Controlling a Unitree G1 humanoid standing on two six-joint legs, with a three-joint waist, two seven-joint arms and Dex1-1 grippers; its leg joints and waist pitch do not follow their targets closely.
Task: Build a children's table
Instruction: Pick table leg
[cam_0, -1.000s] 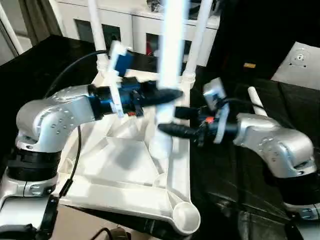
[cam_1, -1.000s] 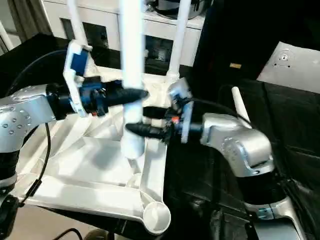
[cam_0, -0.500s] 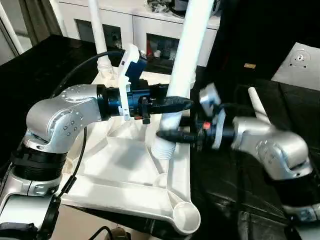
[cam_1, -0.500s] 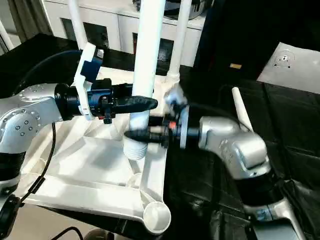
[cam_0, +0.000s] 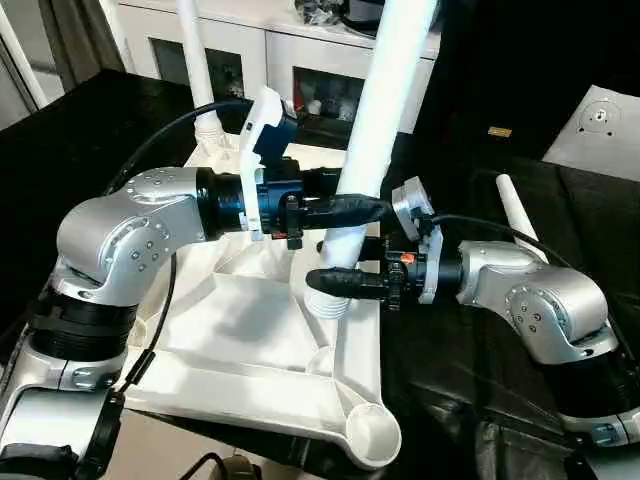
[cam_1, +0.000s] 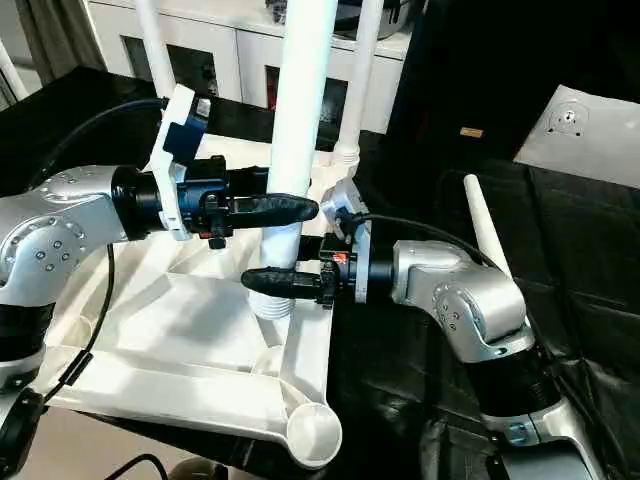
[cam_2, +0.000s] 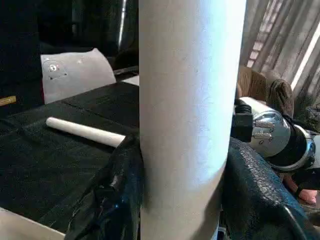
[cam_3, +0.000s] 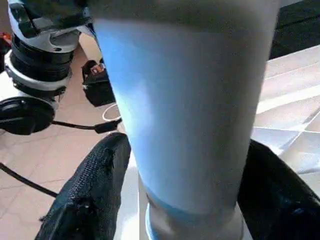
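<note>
One table top (cam_0: 250, 345) is lying upside down. Four white legs are showing: two standing legs (cam_0: 192, 60) at the far corners, one held leg (cam_0: 375, 130), one loose leg (cam_0: 518, 212). Two grippers are working.

The table top (cam_0: 250, 340) is plain white with a ribbed underside, and the held leg (cam_0: 385, 90) and loose leg (cam_0: 515, 205) are the same white — unpatterned. Both claws — left claw (cam_0: 355, 208) and right claw (cam_0: 340, 282) — are textured black on silver forearms (cam_0: 130, 225). The counter (cam_0: 480, 350) covering is black; the cabinet (cam_0: 270, 50) is white with dark openings.
</note>
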